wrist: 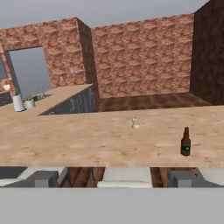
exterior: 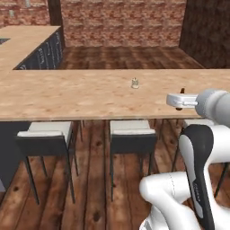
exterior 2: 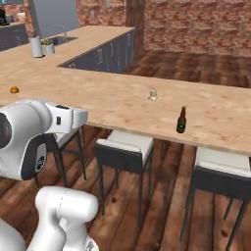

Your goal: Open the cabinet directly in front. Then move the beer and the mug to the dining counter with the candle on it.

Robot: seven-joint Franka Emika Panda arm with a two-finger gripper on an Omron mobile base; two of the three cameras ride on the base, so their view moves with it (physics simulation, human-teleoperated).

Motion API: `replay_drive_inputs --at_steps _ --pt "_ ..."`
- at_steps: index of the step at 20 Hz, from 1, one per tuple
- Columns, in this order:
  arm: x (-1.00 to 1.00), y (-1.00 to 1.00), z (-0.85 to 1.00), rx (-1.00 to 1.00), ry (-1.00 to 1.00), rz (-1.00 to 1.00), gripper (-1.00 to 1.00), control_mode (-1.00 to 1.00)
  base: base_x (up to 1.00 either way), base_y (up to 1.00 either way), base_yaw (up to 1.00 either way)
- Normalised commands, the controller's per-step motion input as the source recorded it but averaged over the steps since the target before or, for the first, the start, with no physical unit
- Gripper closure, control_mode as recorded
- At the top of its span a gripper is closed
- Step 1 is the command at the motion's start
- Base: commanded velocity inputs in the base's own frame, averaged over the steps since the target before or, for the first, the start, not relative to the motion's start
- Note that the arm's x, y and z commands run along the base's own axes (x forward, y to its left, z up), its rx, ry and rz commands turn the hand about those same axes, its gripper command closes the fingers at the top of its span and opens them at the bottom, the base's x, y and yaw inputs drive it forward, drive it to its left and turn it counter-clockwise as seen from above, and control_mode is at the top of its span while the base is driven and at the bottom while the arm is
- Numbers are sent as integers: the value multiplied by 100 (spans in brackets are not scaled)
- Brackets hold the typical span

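The beer stands upright on the dining counter, near its near edge and right of centre, w/ nothing touching it. We judge it as stiff glass: moderately heavy for its size, smooth and prob. slippery, breakable if tipped, and top-heavy enough to wobble given the slim shape. If we had to re-grip it, we'd take it across the body, on or just below the label, not the neck, w/ the pincer level and the fingers either side. As it stands it looks set down already, so our guess is this half of the job is done.

The candle sits farther back on the same top, left of the bottle and well apart from it; tiny and pale, detail too small to read. So the bottle is on the right counter.

We don't make out the mug on this counter; we reckon it's the next thing to fetch. That one should be light, stiff ceramic, glazed so a bit slick; best pinched across the rim or wall, away from the loop handle.

Stools w/ grey cushions are tucked under the near edge. Far left, a 2nd wood worktop carries a pale canister and a small plant; a small orange object lies at the counter's left end.

Arm pose: forearm about level at counter height, hand aimed across the top from the near side, short of the bottle. In the left base cam the wrist covers most of the bottle. Pincer spread wide, holding nothing.
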Motion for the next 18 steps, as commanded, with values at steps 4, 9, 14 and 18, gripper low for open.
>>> replay_drive_inputs --at_steps 4,9,14,18 --pt "0 0 0 0 0 0 -100 100 16 100 0" --pt "0 0 0 0 0 0 -100 100 7 100 0" --pt "0 0 0 0 0 0 -100 100 0 100 0" --pt "0 0 0 0 0 0 -100 100 0 100 0"
